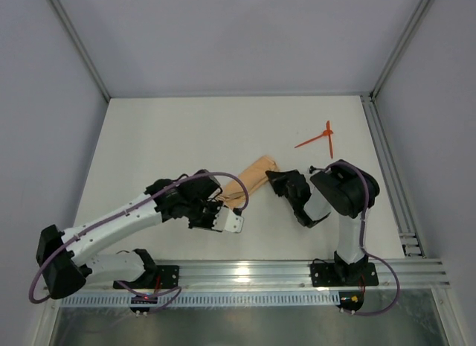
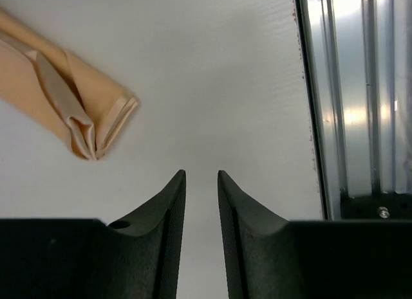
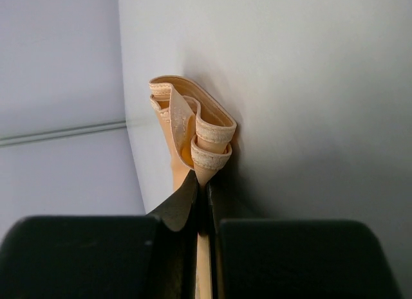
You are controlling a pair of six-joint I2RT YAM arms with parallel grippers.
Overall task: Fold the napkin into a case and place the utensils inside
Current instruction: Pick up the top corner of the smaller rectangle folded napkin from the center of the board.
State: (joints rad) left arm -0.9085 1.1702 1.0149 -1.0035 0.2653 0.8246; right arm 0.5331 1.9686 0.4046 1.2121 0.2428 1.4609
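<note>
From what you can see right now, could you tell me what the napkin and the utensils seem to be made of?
Napkin: soft woven cloth, matte peach, possibly cotton or similar; it folds in limp layers with stitched hems. Utensils: likely rigid plastic, orange-red; they are thin, straight and evenly coloured, though too small to judge their sheen.

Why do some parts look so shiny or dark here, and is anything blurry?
Top view: light glares off the metal rail at the near edge; the table is evenly lit. Left wrist view: that rail shines in streaks, the cloth looks sharp. Right wrist view: the cloth throws a soft shadow to its right, the black fingers are dark, without detail.
</note>
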